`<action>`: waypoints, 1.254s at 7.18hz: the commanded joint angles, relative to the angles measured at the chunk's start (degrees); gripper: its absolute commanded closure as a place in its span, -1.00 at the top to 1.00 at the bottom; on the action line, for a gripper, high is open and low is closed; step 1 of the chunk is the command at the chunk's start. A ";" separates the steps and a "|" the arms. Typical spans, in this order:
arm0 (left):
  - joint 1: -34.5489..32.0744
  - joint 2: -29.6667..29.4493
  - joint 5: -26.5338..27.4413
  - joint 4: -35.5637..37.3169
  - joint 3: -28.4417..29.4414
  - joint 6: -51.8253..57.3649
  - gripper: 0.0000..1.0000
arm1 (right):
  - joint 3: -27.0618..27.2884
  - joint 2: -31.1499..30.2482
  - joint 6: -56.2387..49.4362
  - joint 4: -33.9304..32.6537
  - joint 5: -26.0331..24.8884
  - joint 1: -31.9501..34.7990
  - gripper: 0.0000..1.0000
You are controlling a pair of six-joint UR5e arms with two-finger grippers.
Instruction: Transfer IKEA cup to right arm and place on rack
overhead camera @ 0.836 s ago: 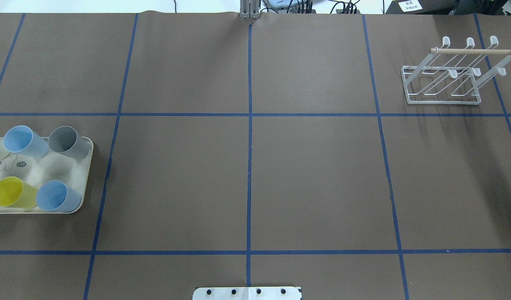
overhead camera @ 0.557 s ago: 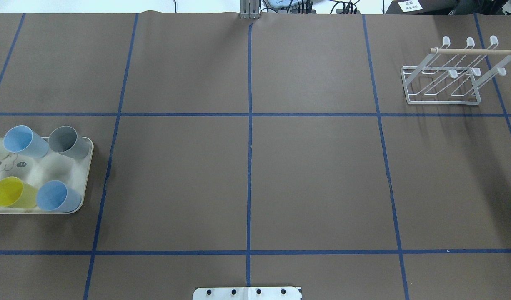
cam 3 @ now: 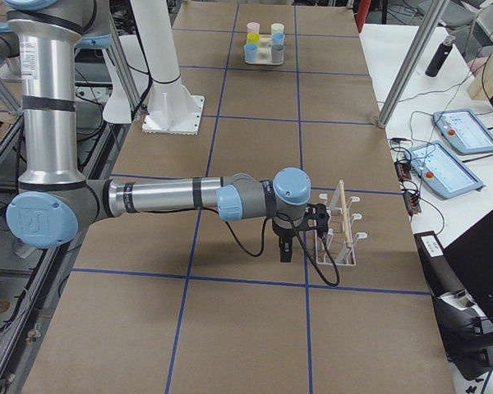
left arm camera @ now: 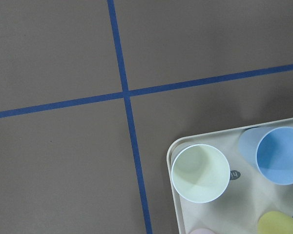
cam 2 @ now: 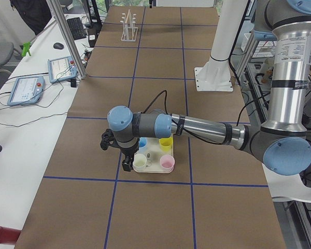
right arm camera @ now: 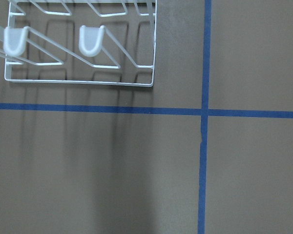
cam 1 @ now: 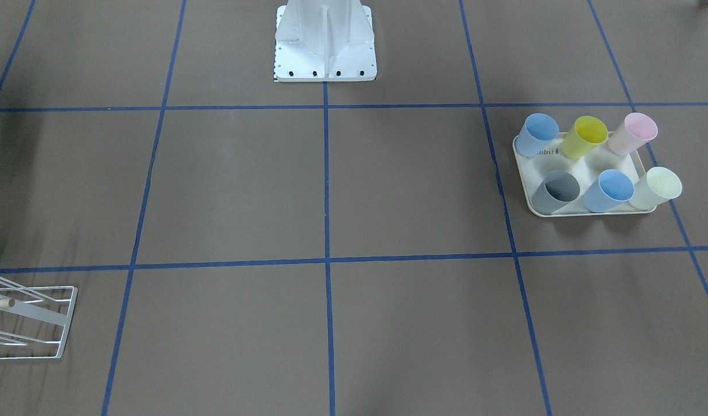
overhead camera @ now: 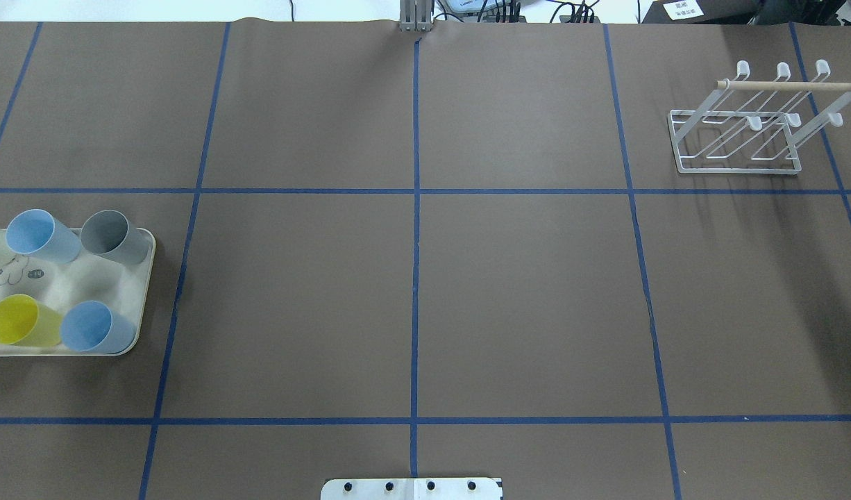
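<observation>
At the desk's (overhead camera: 523, 292) left end: a tray (overhead camera: 85, 281), with six cups (overhead camera: 33, 232) on it in two rows of three. At the far right corner, well apart from the tray: the rack (overhead camera: 750, 123). Midway along the near edge: the base (overhead camera: 411, 488). Above the tray's far left corner: the left pincer (cam 2: 125, 165), on the left arm (cam 2: 197, 127) reaching across. Just beside the rack, on its robot-facing side: the right pincer (cam 3: 285, 250).
</observation>
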 commanded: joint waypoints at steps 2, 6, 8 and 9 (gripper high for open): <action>2.71 0.32 0.05 -4.16 0.78 -0.51 1.00 | -0.48 -0.65 0.00 0.40 -0.23 -0.21 1.00; 8.60 1.12 0.05 -18.65 11.29 -5.07 1.00 | 0.04 -0.65 -0.09 0.57 0.03 -3.11 1.00; 11.33 0.94 0.05 -23.86 14.65 -9.21 0.98 | 0.04 -0.56 0.00 0.57 -0.06 -4.52 1.00; 11.34 0.42 0.05 -24.32 16.23 -9.13 0.92 | -0.04 -0.56 0.00 0.57 -0.15 -4.87 1.00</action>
